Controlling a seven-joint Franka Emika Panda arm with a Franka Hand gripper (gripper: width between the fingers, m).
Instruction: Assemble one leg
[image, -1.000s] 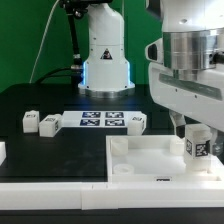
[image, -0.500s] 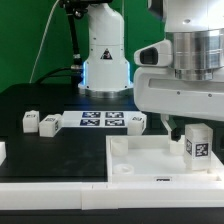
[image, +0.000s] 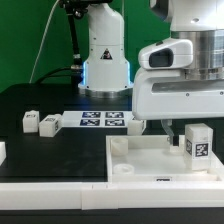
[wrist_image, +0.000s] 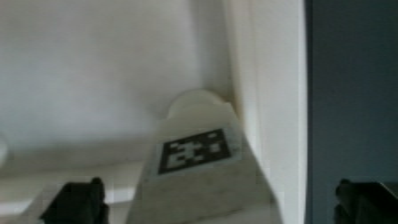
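The black table fills the scene, with the robot's white base standing at its far edge. The arm's bulky white wrist housing hangs over the right side of the exterior view, above the near right part of the table.

A large white square panel with a raised rim lies at the near edge, right of centre. On it, at its right side, a leg stands upright, its black-and-white tag facing the camera. In the wrist view the same leg shows from above as a pale wedge with its tag, standing close to the panel's raised rim.

The marker board lies flat beyond the panel, near the middle of the table. Two more legs sit side by side to its left, and another leg rests just right of it.

The gripper is above the upright leg: in the wrist view its two dark fingertips stand spread well apart, one on each side of the leg, with a gap between each tip and the block. In the exterior view one slim finger hangs just left of the leg, not touching it.
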